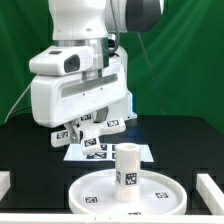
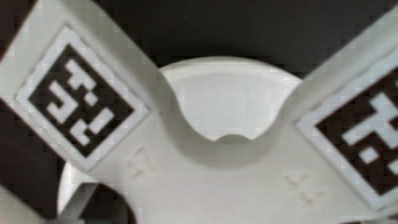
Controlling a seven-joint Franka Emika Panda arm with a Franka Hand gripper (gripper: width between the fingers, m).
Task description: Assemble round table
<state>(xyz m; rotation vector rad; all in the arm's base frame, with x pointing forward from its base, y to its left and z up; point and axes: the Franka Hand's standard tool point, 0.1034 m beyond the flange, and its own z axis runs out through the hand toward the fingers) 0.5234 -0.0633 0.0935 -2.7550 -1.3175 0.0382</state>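
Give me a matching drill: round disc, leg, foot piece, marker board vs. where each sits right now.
Things:
1. round disc
2. leg
3. foot piece
4. marker board

Places:
A. upright on the round disc
B. flat on the black tabletop, beyond the round disc
C. close under the gripper, tags showing
D. nearest the exterior camera, rim up

Pairs: 1-D, 2-A, 3-C, 4-B

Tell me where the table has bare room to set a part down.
Bare black table lies to the exterior view's left of the marker board and to its right, out to the table's edges. The middle is crowded: gripper and foot piece by the marker board, and in front the disc with the upright leg on it.
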